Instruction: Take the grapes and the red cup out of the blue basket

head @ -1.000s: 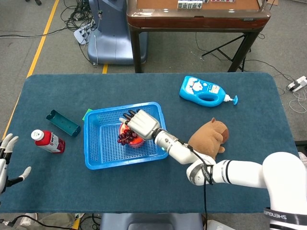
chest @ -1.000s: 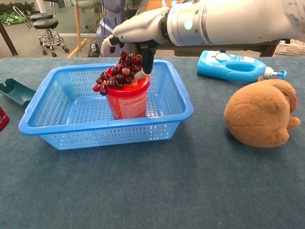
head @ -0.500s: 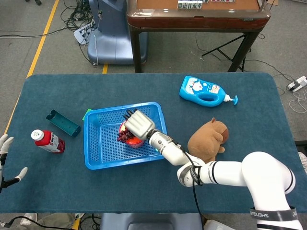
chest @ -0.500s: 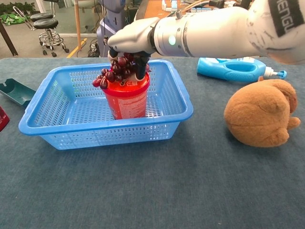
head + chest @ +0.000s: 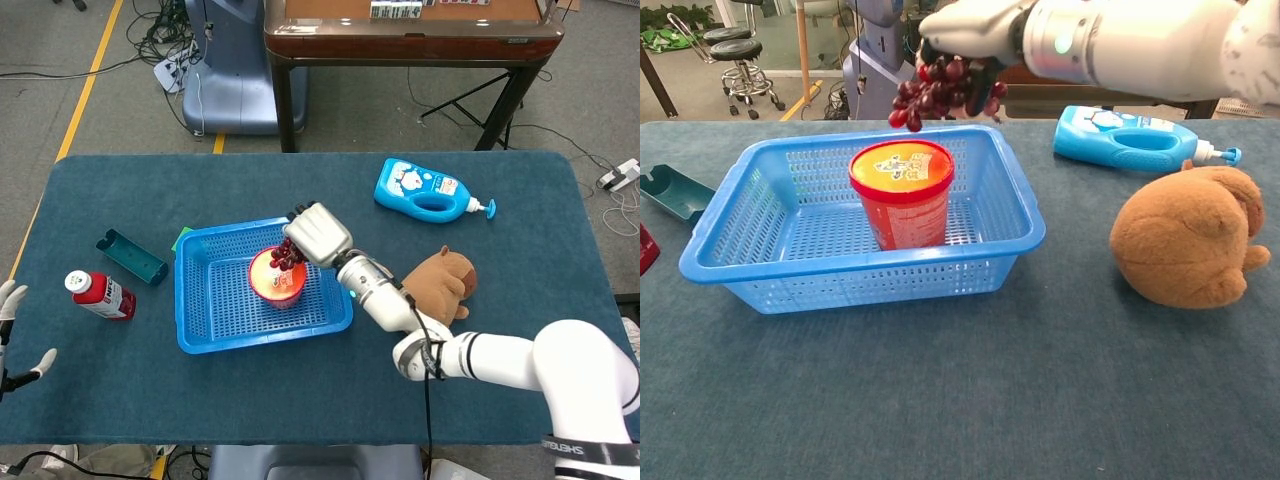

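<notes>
My right hand [image 5: 318, 234] [image 5: 985, 30] grips a bunch of dark red grapes [image 5: 942, 90] [image 5: 289, 254] and holds it in the air above the right half of the blue basket [image 5: 196, 318] [image 5: 790, 275]. The red cup [image 5: 902, 195] [image 5: 277, 279] with its yellow lid stands upright in the middle of the basket, below and left of the grapes. My left hand [image 5: 12, 335] hangs open at the table's near left edge, holding nothing.
A brown plush animal [image 5: 438, 285] [image 5: 1190, 235] lies right of the basket. A blue pump bottle [image 5: 425, 192] [image 5: 1135, 138] lies at the back right. A red bottle [image 5: 99, 294] and a teal tray [image 5: 131, 256] lie left of the basket.
My right hand closed on the grapes resting on the cup's lid and lifted them up and to the right. The cup's yellow lid is now uncovered.
</notes>
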Available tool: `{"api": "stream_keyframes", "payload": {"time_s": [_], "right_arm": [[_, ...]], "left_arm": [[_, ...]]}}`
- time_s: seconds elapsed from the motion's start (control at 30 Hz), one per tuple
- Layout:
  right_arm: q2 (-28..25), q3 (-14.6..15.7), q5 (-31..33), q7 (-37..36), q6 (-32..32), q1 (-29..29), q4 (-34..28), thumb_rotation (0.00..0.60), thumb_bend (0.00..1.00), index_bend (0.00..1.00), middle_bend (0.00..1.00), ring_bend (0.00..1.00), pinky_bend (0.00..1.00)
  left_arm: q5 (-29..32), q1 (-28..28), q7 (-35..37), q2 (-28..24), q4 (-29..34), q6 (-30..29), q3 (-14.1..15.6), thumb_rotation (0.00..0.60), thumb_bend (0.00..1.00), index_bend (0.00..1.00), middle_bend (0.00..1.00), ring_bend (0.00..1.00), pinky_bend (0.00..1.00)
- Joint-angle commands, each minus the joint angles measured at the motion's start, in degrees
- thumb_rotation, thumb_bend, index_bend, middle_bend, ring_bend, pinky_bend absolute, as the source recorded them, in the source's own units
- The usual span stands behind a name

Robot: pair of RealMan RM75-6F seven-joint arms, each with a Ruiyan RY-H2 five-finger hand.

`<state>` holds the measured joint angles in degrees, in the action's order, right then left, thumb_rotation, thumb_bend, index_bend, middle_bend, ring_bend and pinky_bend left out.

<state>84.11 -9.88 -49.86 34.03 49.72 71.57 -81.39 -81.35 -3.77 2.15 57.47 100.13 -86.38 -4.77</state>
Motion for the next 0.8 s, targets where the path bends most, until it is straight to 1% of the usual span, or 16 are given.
{"api": "stream_keyframes", "payload": {"time_s": [0.03,0.2,0.37,0.43,0.5,0.6,0.63,0.67,0.7,0.77,0.8], "right_arm": [[-4.34,-0.34,0.36,-2.61,1.64,-3.39,-1.53,0.6,0.43,0.63,0.37,0.29,0.39],[-8.6,1.38,1.36,-5.24,1.17,-7.82,-0.6,0.6,0.43,0.63,0.37,0.29,0.39],[-9.81,3.64,2.25,-6.87,-1.15,-11.0,2.43,0.6,0.43,0.63,0.35,0.29,0.39],[-9.73,4.51,2.74,-7.31,-2.46,-12.02,3.74,0.6,0.43,0.6,0.33,0.29,0.39],[-9.49,5.03,3.34,-7.67,-3.73,-12.67,4.77,0.6,0.43,0.54,0.31,0.29,0.39],[-9.3,5.89,4.92,-7.32,-6.4,-13.05,6.12,0.6,0.42,0.39,0.26,0.25,0.39],[-9.34,6.09,5.88,-7.05,-7.43,-13.03,6.32,0.6,0.4,0.26,0.2,0.2,0.37],[-9.45,6.25,6.67,-6.73,-8.15,-12.95,6.34,0.6,0.37,0.15,0.15,0.15,0.35],[-9.66,6.52,7.77,-6.09,-8.95,-12.76,6.27,0.6,0.31,0.06,0.1,0.1,0.31],[-9.87,6.66,8.87,-5.35,-9.39,-12.48,6.07,0.6,0.17,0.0,0.03,0.04,0.25],[-9.98,6.6,9.2,-5.16,-9.28,-12.43,5.83,0.6,0.12,0.0,0.01,0.02,0.24]], "left_arm": [[-0.19,-0.04,0.0,0.13,-0.03,0.06,0.06,0.6,0.28,0.0,0.0,0.0,0.2],[-0.37,-0.05,-0.33,0.29,-0.03,-0.01,0.08,0.6,0.28,0.0,0.0,0.0,0.2],[-0.61,-0.38,-1.19,0.33,0.31,0.34,0.09,0.6,0.28,0.0,0.0,0.0,0.2],[-0.86,-0.5,-1.63,0.35,0.6,0.39,0.12,0.6,0.28,0.0,0.0,0.0,0.2],[-0.97,-0.58,-1.9,0.38,0.83,0.41,0.1,0.6,0.28,0.0,0.0,0.0,0.2],[-1.11,-0.65,-2.26,0.45,1.13,0.35,0.08,0.6,0.28,0.0,0.0,0.0,0.2],[-1.13,-0.66,-2.37,0.5,1.21,0.38,0.12,0.6,0.28,0.0,0.0,0.0,0.2],[-1.14,-0.66,-2.44,0.53,1.25,0.42,0.16,0.6,0.28,0.0,0.0,0.0,0.2],[-1.15,-0.67,-2.55,0.56,1.3,0.49,0.24,0.6,0.28,0.0,0.0,0.0,0.2],[-1.2,-0.64,-2.68,0.58,1.35,0.53,0.34,0.6,0.28,0.0,0.0,0.0,0.2],[-1.23,-0.59,-2.7,0.58,1.36,0.48,0.39,0.6,0.28,0.0,0.0,0.0,0.2]]}}
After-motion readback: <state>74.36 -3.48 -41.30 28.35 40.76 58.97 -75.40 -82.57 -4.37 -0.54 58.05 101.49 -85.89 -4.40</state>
